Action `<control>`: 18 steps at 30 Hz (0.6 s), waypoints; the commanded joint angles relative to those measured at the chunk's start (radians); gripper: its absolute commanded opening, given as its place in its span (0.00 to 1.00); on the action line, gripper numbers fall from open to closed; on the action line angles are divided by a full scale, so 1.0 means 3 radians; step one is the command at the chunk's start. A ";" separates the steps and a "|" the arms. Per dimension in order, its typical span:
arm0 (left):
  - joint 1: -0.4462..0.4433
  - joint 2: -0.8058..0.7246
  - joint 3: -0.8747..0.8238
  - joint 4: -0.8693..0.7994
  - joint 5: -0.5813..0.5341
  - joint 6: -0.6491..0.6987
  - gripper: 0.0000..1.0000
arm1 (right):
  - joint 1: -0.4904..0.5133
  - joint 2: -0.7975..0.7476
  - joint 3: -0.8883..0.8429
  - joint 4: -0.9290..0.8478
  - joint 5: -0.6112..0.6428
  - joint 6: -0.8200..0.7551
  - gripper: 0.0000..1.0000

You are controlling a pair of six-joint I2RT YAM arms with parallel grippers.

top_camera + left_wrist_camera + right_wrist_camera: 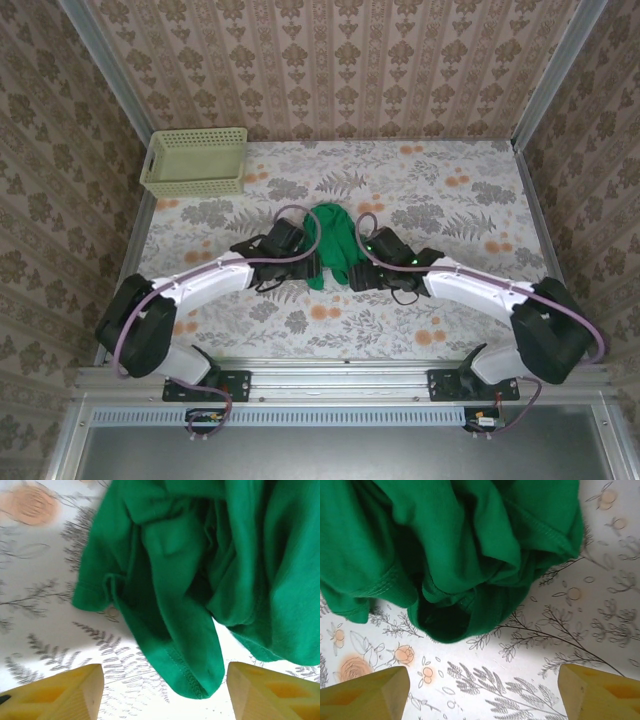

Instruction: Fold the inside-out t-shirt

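Top external view has the inside-out t-shirt all bunched up between the left gripper and right gripper, both spread apart, grabbing nothing.

The t-shirt runs past the top edge of both wrist views, its folds hiding the inner layers.

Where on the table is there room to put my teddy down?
Plenty of bare table on the far right, between the green t-shirt and the right wall. There's also room to the right of the basket, along the back wall. The middle is crowded: left claw and right claw flank the shirt.
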 commanded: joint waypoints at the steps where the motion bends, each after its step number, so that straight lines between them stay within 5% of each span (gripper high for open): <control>1: -0.0025 0.0159 0.0016 0.0335 0.0169 -0.0048 0.62 | 0.0042 0.0203 0.0132 0.0163 0.0026 0.0164 0.76; 12: 0.0140 0.0622 0.0201 0.0474 0.0243 -0.0044 0.26 | 0.0047 0.0731 0.0423 0.0252 0.0206 0.0177 0.57; 18: 0.0232 0.0452 0.0198 0.0316 0.0138 0.0009 0.02 | 0.0042 0.0777 0.0522 -0.0079 0.0627 0.0084 0.22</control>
